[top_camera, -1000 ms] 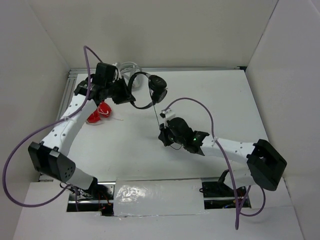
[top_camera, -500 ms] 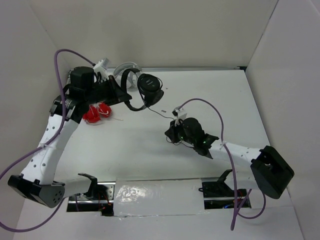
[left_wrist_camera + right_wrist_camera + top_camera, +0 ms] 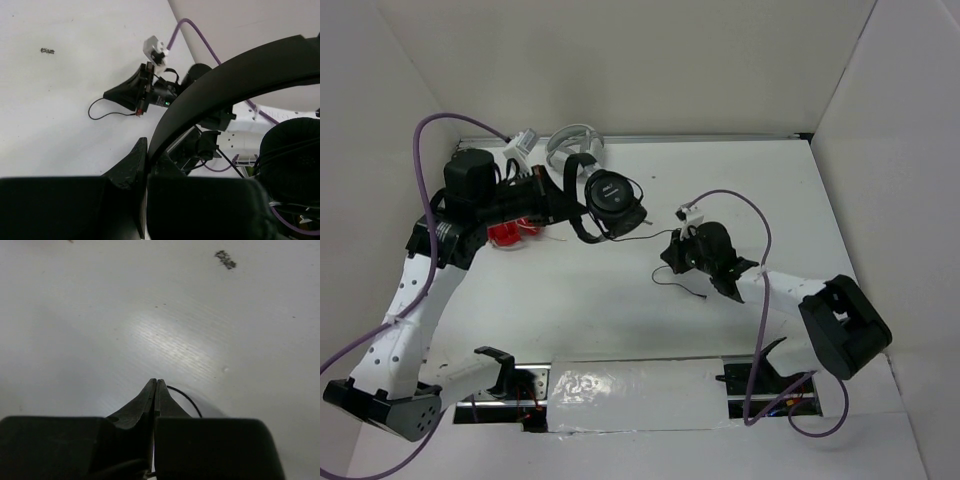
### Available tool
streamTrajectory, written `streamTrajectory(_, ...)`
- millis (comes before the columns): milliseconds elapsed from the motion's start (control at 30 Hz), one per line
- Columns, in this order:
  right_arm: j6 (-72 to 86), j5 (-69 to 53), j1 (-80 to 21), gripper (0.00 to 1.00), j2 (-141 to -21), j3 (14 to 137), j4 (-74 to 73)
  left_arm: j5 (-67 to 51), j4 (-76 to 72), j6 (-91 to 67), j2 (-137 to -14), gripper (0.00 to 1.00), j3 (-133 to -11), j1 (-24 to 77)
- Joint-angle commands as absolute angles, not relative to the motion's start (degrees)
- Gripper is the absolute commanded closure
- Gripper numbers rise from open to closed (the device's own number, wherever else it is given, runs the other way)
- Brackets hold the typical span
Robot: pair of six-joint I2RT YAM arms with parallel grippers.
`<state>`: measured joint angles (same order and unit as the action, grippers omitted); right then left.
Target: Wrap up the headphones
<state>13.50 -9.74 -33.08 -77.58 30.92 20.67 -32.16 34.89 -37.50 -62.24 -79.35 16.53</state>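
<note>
Black headphones (image 3: 613,195) to the right of the red headphones (image 3: 508,233) and a little farther back, held by the headband, with one round earcup turned up toward the overhead camera. Left gripper (image 3: 563,200) between the red headphones and that earcup, closed tightly on the thin headband. Seen from the left wrist, the headband curving as a broad black arc out from between the fingers. Right gripper (image 3: 667,260) much farther right of the red headphones, beyond the black pair, low over the table (image 3: 620,320). Its fingers pressed flat together with no gap, and the thin cable (image 3: 186,396) coming out just at the tips, so pinched there. A short loose end of the cable lying on the table on the near side of this gripper. Grey-white headphones (image 3: 572,140) behind the red headphones, at the far edge of the table.
</note>
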Motion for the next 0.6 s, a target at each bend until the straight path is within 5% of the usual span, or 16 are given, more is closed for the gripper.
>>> streamTrajectory(0,11.25,-12.57,-29.45,1.00,-79.36,33.92,24.26,-36.74,29.88,-37.09,-60.21,1.00,-79.63,16.17)
streamTrajectory(567,10.72,-26.10,-10.82,1.00,-97.29,56.14,9.95,-45.87,23.04,-33.40,-58.62,1.00,-68.83,15.82)
